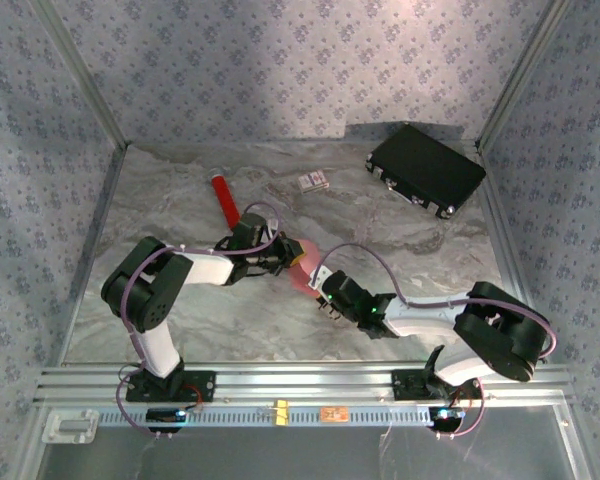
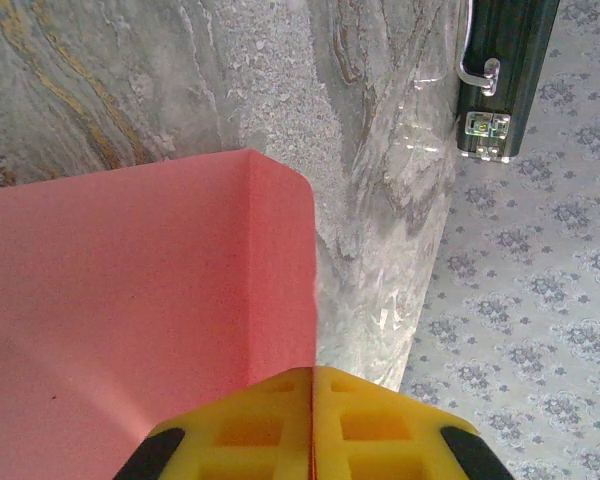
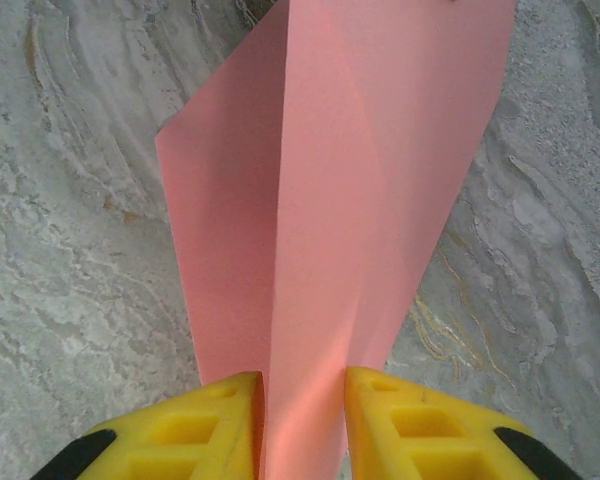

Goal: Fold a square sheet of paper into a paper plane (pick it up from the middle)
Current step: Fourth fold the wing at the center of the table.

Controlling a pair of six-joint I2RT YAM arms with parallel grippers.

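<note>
Grey-veined marble table (image 1: 180, 300), enclosed by patterned walls (image 1: 280, 60). The square sheet of paper (image 1: 307, 272), already creased, is held off the table at its centre, between two grippers.

The left gripper (image 2: 313, 375) is closed, its yellow fingers (image 2: 380, 420) pressed together on an edge of the sheet (image 2: 130, 300). The fingers (image 3: 210, 420) of the right gripper (image 3: 302, 375) are parted by a narrow gap, through which a folded ridge of the sheet (image 3: 330, 150) passes; whether it is pressed cannot be told.

In the top view most of the sheet is hidden behind the left gripper (image 1: 290, 258) and the right gripper (image 1: 325, 292), and in both wrist views its outline is cut off.

Counted: one sheet, one black case (image 1: 426, 168), cropped in the left wrist view (image 2: 505, 70), one red cylinder (image 1: 225, 200), and one small card (image 1: 313, 181), its print too small to read.
</note>
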